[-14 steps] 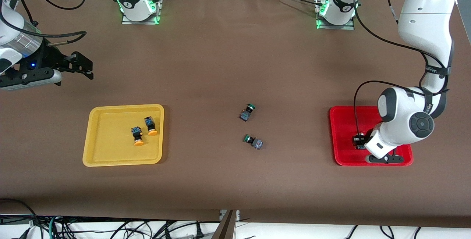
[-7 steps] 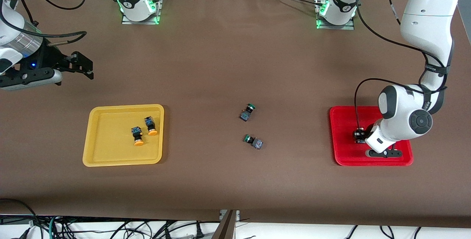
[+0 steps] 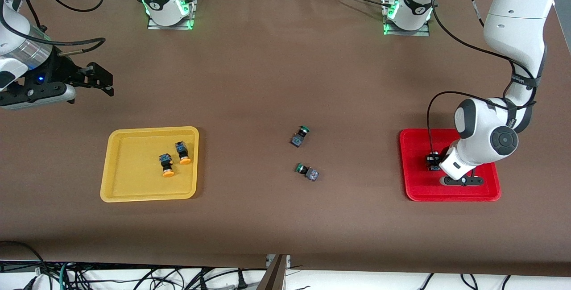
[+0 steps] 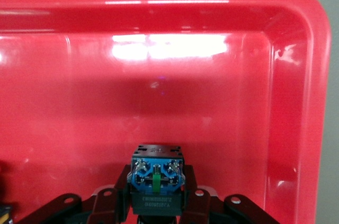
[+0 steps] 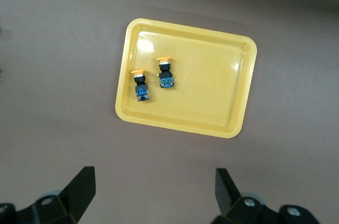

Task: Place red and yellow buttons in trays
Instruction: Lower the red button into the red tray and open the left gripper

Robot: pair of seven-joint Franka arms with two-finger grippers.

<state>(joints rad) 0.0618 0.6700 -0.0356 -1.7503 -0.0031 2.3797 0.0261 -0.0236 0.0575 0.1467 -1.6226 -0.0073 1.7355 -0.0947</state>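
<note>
Brown table (image 3: 276,67) carries everything. L arm (image 3: 513,35) comes from its base at the robots' edge and bends down over the red tray. R arm (image 3: 18,35) waits, raised over the table's R-arm end, nearer the robots' edge than the yellow tray.

Yellow tray (image 3: 129,183) lies toward the R-arm end, about midway between the table's two long edges. Red tray (image 3: 415,183) lies toward the L-arm end, level w/ it.

Left gripper (image 4: 157,208) is low over the red tray, jaws clamped on a button body (image 4: 157,173) w/ its blue terminal end facing the wrist cam; cap colour can't be told. In the front view a small dark switch (image 3: 432,161) shows just beside the wrist, inside the tray; can't tell if it's the held one. Right gripper (image 5: 153,189) has its jaws spread wide, nothing between them.

Two yellow-cap buttons (image 3: 167,165) (image 3: 182,152) lie on their sides, just beside each other, in the yellow tray's half toward the table's middle, caps pointing at the front cam's edge. Two green-cap switches (image 3: 300,136) (image 3: 308,171) lie on bare table near its centre, between the trays, near each other but apart.
</note>
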